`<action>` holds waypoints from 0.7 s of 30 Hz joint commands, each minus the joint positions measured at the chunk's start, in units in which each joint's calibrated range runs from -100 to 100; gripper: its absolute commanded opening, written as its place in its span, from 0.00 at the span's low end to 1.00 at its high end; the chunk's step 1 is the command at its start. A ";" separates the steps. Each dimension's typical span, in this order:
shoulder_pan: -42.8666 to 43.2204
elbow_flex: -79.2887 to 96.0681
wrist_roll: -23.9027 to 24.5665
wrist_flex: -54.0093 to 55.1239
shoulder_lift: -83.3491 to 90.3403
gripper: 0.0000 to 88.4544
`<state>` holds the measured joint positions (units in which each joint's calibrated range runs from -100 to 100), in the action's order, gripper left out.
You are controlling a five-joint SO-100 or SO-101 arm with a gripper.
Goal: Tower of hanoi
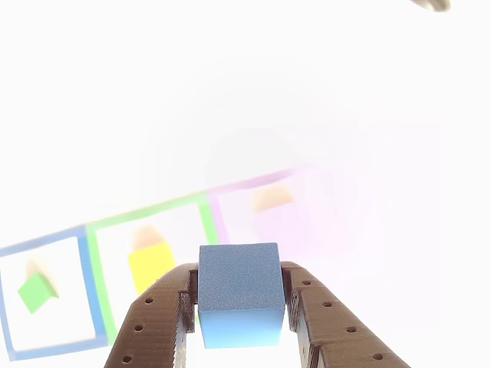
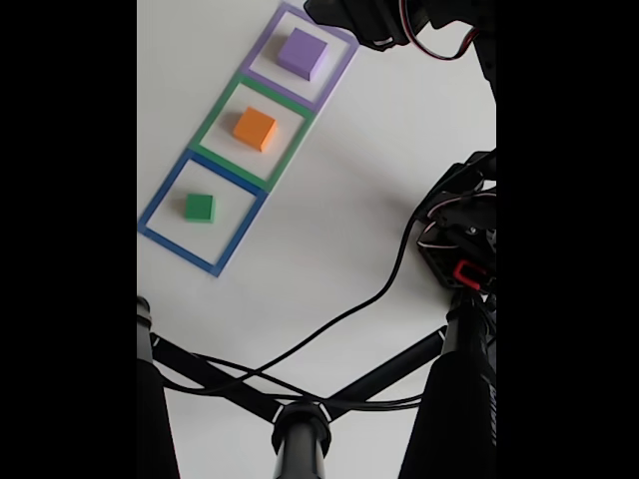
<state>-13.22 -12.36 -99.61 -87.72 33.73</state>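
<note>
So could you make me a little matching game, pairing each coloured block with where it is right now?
Blocks:
1. blue block
2. green block
3. purple block
4. orange block

Places:
A. inside the green tape square
B. between the fingers of the gripper
C. inside the purple tape square
D. inside the blue tape square

Pairs: 1-B, 2-D, 3-C, 4-A

Blue cube (image 1: 238,285): matt, finely grained, foam-like faces.
Pincer (image 1: 240,307): brown plastic, layered ridged texture, perforated fingers.
Table (image 2: 329,230): smooth, white, matt.
Cable (image 2: 339,319): black, smooth sheath.
</note>
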 commanded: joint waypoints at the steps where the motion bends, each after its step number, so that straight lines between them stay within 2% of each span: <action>1: -4.71 -0.82 -0.39 0.51 2.08 0.03; 6: -8.93 1.18 -0.39 2.05 2.32 0.03; 9: -11.32 7.72 -0.39 6.59 4.10 0.04; 21: -15.06 54.90 -0.39 46.59 14.76 0.04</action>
<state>-27.71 32.20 -99.61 -55.30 45.80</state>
